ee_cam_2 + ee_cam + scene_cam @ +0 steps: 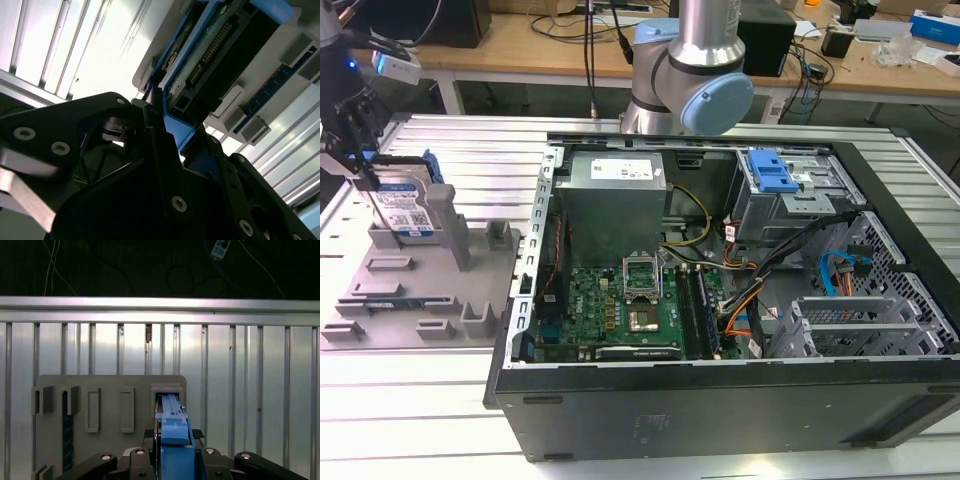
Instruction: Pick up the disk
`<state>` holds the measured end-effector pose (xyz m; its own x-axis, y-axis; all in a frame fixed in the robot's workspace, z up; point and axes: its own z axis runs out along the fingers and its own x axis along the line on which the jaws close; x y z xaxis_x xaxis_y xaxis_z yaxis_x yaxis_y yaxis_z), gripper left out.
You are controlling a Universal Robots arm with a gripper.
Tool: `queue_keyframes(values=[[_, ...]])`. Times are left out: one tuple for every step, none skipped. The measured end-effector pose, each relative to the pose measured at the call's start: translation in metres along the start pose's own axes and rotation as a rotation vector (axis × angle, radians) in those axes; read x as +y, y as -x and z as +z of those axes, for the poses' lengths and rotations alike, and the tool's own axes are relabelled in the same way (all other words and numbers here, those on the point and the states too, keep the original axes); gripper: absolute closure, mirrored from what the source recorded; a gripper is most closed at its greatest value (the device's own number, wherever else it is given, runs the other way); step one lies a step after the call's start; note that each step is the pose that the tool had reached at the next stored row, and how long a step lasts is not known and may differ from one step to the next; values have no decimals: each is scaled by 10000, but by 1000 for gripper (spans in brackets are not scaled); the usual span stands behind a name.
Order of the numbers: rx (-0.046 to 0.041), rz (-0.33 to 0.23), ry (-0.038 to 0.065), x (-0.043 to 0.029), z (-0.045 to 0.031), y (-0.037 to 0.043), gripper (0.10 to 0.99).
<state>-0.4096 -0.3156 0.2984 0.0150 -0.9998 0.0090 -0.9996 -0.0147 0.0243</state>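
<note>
We have the gripper [365, 170] closed on the disk [405, 205], seemingly by its rails, upright between the fingers above the tray [380, 300]; we lift straight, squeezing evenly.

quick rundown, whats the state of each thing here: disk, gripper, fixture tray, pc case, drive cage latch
disk: standing on edge in the fixture tray, label facing the exterior camera, blue rail between the fingers.
gripper: down over the disk's top edge, fingers closed on it.
fixture tray: flat on the slatted table, a RAM stick in another slot.
PC case: lying on its side, side panel off, motherboard exposed.
drive cage latch: blue, lying flat on the cage.
</note>
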Motion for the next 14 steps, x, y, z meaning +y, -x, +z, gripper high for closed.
queue_keyframes(values=[[-1, -1, 0, 1, -29, -5, 718], [-2, 0, 0, 1, -48, -6, 718], [-2, 0, 0, 2, -64, -7, 718], [-3, -1, 1, 2, -90, -9, 718], [-4, 0, 0, 3, -108, -10, 718], [-4, 0, 0, 3, -129, -11, 718], [-5, 0, 0, 4, -151, -13, 718], [-7, -1, 1, 4, -187, -15, 718], [-9, -1, 0, 6, -220, -17, 718], [-10, 0, 0, 6, -247, -19, 718], [-13, -1, 0, 7, -285, -21, 718], [-14, -1, 0, 8, -314, -23, 718], [-17, -1, 0, 9, -351, -26, 718], [-22, -1, 1, 10, -407, -30, 718]])
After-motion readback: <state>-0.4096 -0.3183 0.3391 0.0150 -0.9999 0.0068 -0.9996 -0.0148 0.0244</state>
